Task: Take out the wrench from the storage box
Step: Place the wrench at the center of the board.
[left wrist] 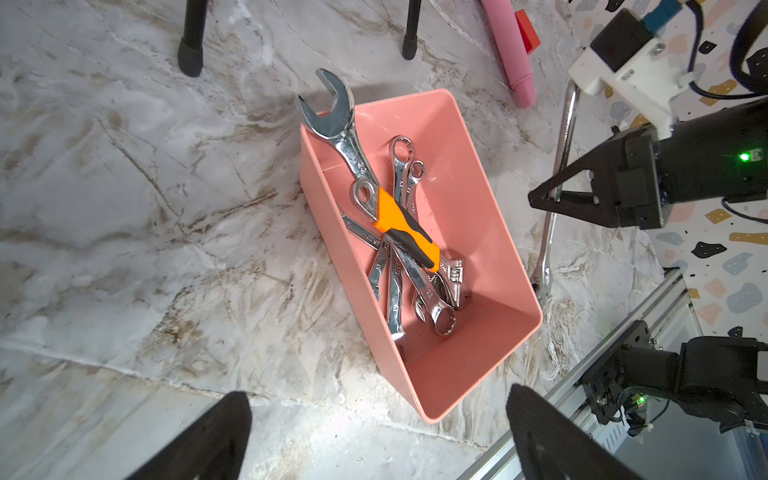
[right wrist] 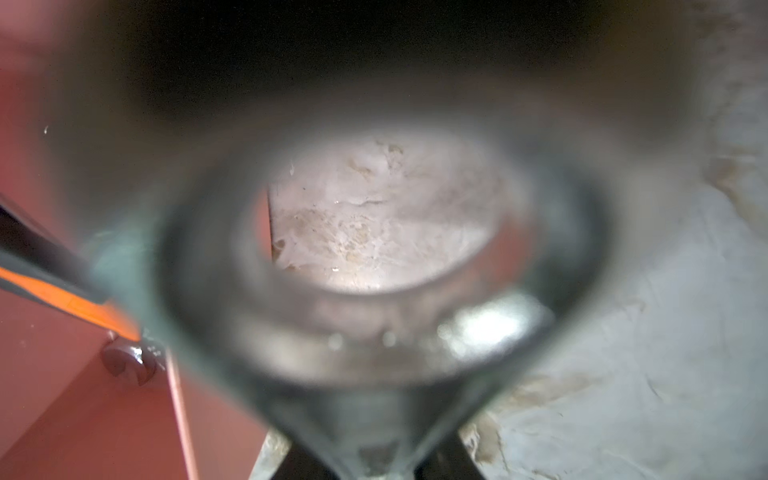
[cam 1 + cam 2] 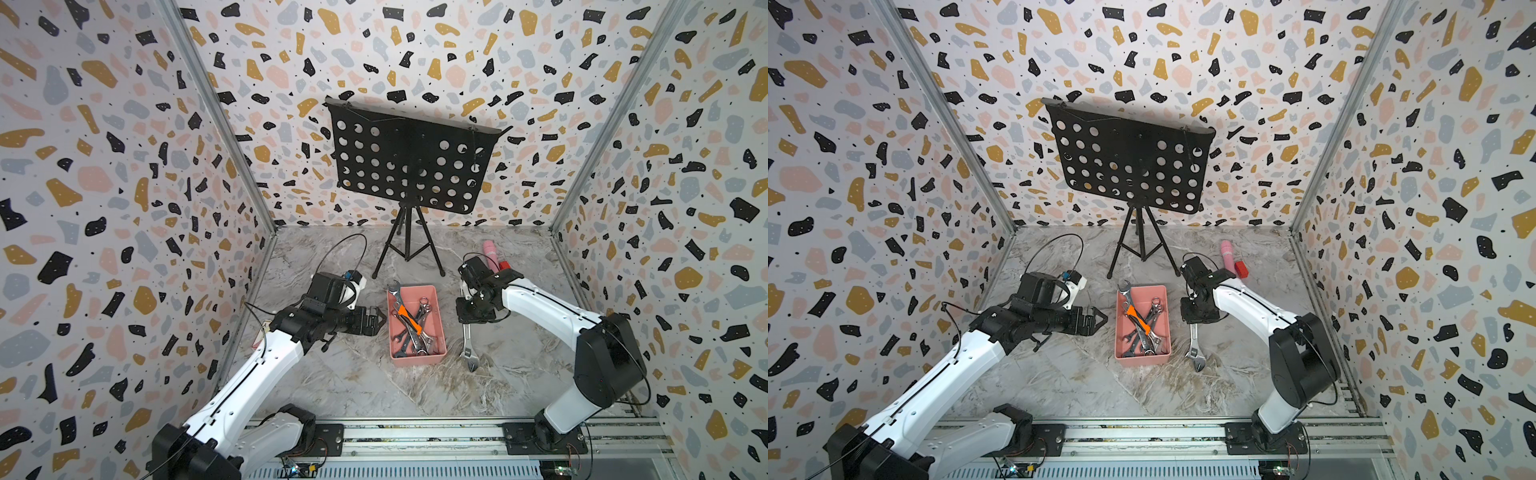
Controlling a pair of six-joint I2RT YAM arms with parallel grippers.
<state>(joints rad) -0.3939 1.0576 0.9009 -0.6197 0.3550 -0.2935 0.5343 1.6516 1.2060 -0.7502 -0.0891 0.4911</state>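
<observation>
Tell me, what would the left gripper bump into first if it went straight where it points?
Probably the box: the open left gripper points at its near wall. If it sits above the rim, which depth here can't settle, it would pass over onto the wrenches inside.

Left wrist view: stamped size marks noted along shanks of several wrenches [image 1: 394, 303] in box [image 1: 457, 199]. Digits too small and too glare-struck to read with certainty. Handle of orange wrench [image 1: 399, 216] checked, no brand legible. Both top views: no readable text. Right wrist view: blurred, nothing readable.
</observation>
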